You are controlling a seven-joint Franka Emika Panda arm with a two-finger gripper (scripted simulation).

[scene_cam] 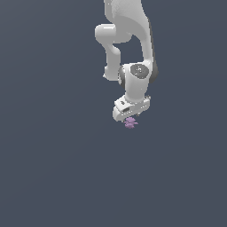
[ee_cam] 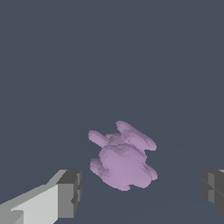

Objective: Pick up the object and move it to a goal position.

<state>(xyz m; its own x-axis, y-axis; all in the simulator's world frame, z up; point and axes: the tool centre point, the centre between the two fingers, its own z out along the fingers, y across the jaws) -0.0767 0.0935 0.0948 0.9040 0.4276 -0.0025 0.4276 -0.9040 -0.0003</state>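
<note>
The object [scene_cam: 130, 123] is a small pale-purple lumpy thing with short stubby protrusions, lying on the flat grey ground. The white gripper [scene_cam: 129, 119] hangs straight over it, its fingers hidden behind the hand in the exterior view. In the wrist view the object [ee_cam: 123, 157] lies between the two dark finger pads [ee_cam: 70, 192], which stand wide apart on either side of it without touching it. The gripper [ee_cam: 142, 190] is open and holds nothing.
The white arm [scene_cam: 133, 48] reaches down from the top of the exterior view. The ground around it is a plain dark grey-blue surface. No goal marker shows.
</note>
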